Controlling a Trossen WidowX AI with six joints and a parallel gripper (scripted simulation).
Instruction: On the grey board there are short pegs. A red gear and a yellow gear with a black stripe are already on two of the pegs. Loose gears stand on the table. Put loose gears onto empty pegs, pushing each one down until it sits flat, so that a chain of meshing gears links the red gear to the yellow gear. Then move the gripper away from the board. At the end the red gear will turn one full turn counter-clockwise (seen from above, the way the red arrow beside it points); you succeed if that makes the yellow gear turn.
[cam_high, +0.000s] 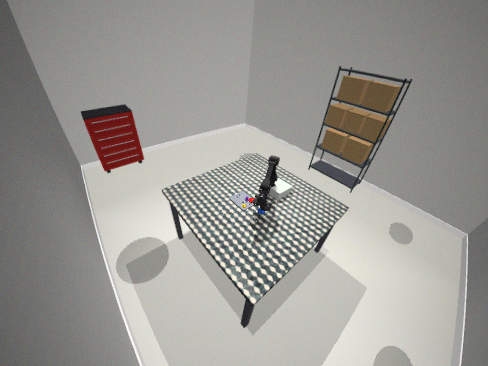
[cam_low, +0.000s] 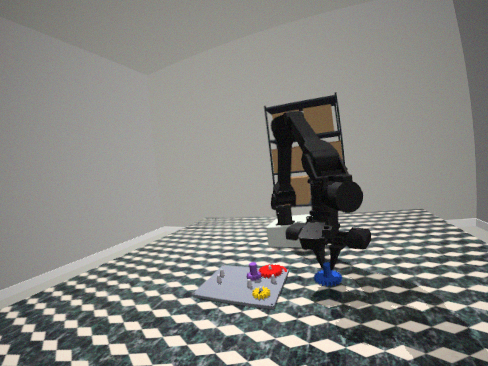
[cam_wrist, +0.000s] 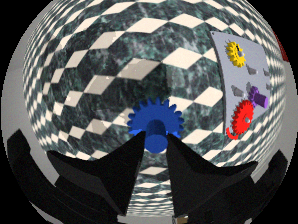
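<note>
My gripper (cam_low: 328, 266) (cam_wrist: 156, 136) is shut on the upright stem of the blue gear (cam_low: 328, 278) (cam_wrist: 156, 114), which is level and appears just above the table, beside the board. The blue gear also shows small in the top view (cam_high: 261, 211). The grey board (cam_low: 232, 295) (cam_wrist: 218, 47) carries the red gear (cam_low: 271, 271) (cam_wrist: 242, 119), the yellow gear (cam_low: 261, 293) (cam_wrist: 235, 54) and a small purple gear (cam_low: 253, 275) (cam_wrist: 259, 97) with a tall stem. The purple gear is close beside the red one; tooth contact is unclear. Bare pegs (cam_low: 250, 284) (cam_wrist: 238, 91) stand between purple and yellow, and others elsewhere on the board.
The patterned table (cam_high: 250, 260) (cam_low: 150, 325) surrounds the board. The arm's white base block (cam_high: 281, 189) (cam_low: 278, 236) stands behind the board and gripper. A shelf rack with boxes (cam_high: 355, 117) and a red drawer cabinet (cam_high: 116, 140) stand away from the table.
</note>
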